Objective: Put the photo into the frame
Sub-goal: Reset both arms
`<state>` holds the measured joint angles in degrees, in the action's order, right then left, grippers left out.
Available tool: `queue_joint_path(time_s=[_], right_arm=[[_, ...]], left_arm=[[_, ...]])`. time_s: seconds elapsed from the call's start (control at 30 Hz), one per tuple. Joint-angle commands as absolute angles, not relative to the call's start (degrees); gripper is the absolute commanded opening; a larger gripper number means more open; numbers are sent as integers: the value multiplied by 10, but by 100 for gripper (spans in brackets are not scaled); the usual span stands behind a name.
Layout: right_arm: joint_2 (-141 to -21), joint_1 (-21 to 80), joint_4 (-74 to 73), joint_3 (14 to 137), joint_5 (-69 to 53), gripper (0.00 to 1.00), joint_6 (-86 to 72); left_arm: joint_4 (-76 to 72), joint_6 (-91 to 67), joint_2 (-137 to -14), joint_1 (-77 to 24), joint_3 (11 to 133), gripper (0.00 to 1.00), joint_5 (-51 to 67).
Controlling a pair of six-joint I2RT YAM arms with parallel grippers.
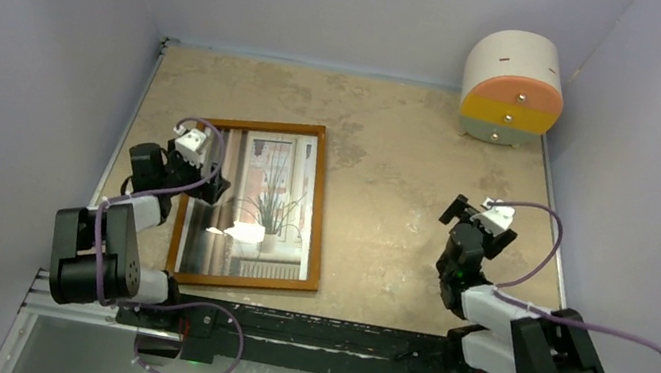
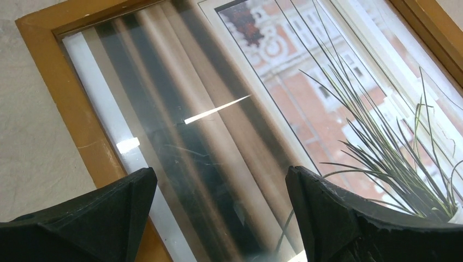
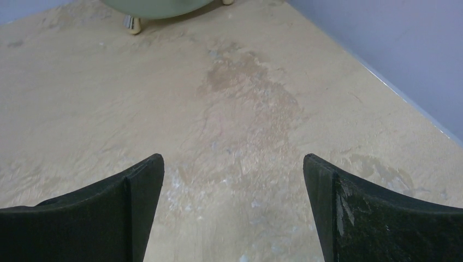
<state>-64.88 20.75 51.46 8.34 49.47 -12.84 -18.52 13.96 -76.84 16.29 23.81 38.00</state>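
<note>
Frame (image 1: 320, 215) flat on the table (image 1: 404, 209), left of centre, long side running away from the arms. The photo (image 1: 264, 196) lies inside its wooden border: window, curtains and spiky plant all read clearly. That looks like a seated print, so I'd call the job done or very nearly.

Left gripper (image 2: 219, 173) hangs over the frame's left half with its jaws spread wide and nothing between them. From its wrist view you look at a slant between the two black fingers onto the curtain part of the print. Open and poised above, it reads as a let-go posture rather than a grab.

Right gripper (image 3: 233, 159) is well apart, over bare tabletop on the right, jaws also spread and empty. It is moving but clear, so it won't crowd the frame.

Now surfaces. The wood edge is thin, flat and orange-brown with a matte look. The picture face is glossy, throwing bright streaks of glare; whether that shine is a pane or the print's own coat, I cannot tell. A pale strip runs just inside the left rail, either a margin or a gap, I can't say which. The tabletop is mottled beige with a stone-like look. At the far right corner stands a round cabinet (image 1: 514, 85) with cream, orange and yellow bands.
</note>
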Motion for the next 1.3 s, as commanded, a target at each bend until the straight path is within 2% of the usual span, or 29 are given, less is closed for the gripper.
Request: queue_joint_path(time_s=[0.0, 0.13, 0.27, 0.37, 0.5, 0.57, 0.6, 0.63, 0.67, 0.7, 0.77, 0.87, 0.9, 0.93, 0.97, 1.03, 1.1, 1.17, 1.27], right_arm=[[-721, 163, 681, 88, 446, 99, -99], [-786, 127, 720, 117, 401, 99, -90], [-845, 93, 758, 130, 370, 99, -101], [-853, 89, 758, 138, 354, 99, -87], [-854, 89, 779, 130, 347, 99, -76], [-855, 90, 851, 105, 322, 99, -49], [-862, 90, 871, 88, 269, 99, -42], [-893, 90, 956, 70, 229, 99, -19], [-947, 103, 1044, 56, 249, 99, 13], [-947, 117, 1057, 46, 290, 99, 22], [-925, 119, 966, 72, 290, 99, 6], [-914, 102, 810, 141, 281, 99, -36], [-907, 86, 783, 146, 266, 99, -55], [-905, 76, 766, 151, 257, 99, -64], [-906, 72, 772, 150, 254, 99, -65], [-907, 71, 777, 149, 255, 99, -63], [-906, 71, 778, 149, 254, 99, -63], [-905, 71, 780, 148, 255, 99, -62], [-905, 71, 786, 146, 256, 99, -58]], left_arm=[[-399, 81, -782, 162, 196, 97, 396], [-507, 36, -803, 162, 168, 98, 384], [-527, 32, -783, 161, 153, 98, 364], [-608, 17, -780, 155, 124, 99, 351], [-691, 5, -853, 136, 138, 99, 312], [-695, -9, -876, 132, 152, 99, 303], [-716, -8, -890, 124, 148, 100, 298], [-753, -4, -906, 109, 136, 100, 291], [-802, 6, -921, 94, 123, 100, 284], [-811, 31, -919, 80, 117, 100, 274], [-758, 82, -898, 30, 115, 100, 208], [-802, 103, -939, -13, 120, 100, 155], [-722, 109, -920, -13, 143, 100, 150], [-709, 104, -925, -13, 151, 100, 150], [-757, 96, -939, -12, 141, 100, 152], [-720, 103, -921, -11, 145, 100, 151], [-761, 96, -935, -11, 138, 100, 152], [-724, 99, -925, -10, 145, 100, 151], [-750, 96, -932, -10, 140, 100, 153]])
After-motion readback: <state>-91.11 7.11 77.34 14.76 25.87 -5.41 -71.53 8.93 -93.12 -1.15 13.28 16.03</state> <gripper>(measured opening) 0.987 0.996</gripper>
